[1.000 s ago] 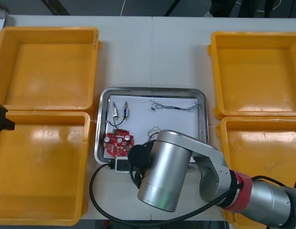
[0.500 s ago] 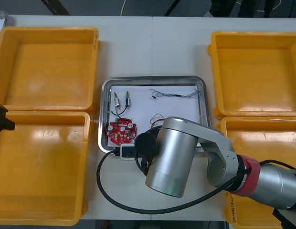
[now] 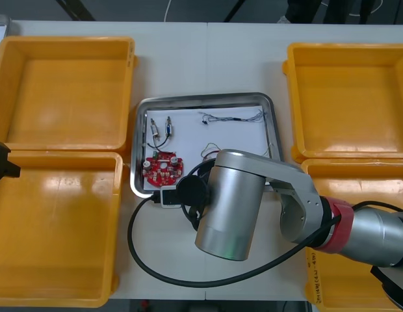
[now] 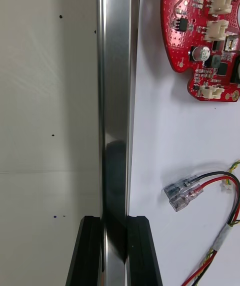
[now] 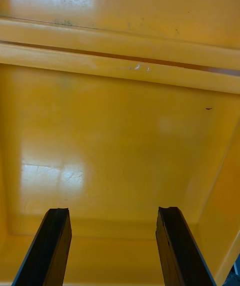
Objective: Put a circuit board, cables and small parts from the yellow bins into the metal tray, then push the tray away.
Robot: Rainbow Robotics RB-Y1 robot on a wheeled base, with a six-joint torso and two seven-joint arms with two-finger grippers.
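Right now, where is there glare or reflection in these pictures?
Front view: pale glare patches on the floors of the yellow bins. Right wrist view: the rim of the metal tray shines like a mirror, with a dark reflection ahead of the right gripper shut on it. Left wrist view: a glare patch on a bin floor beyond the open left gripper.

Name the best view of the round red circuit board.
Front view: the whole round red circuit board, inside the metal tray. Right wrist view cuts part off; left wrist view faces a yellow bin.
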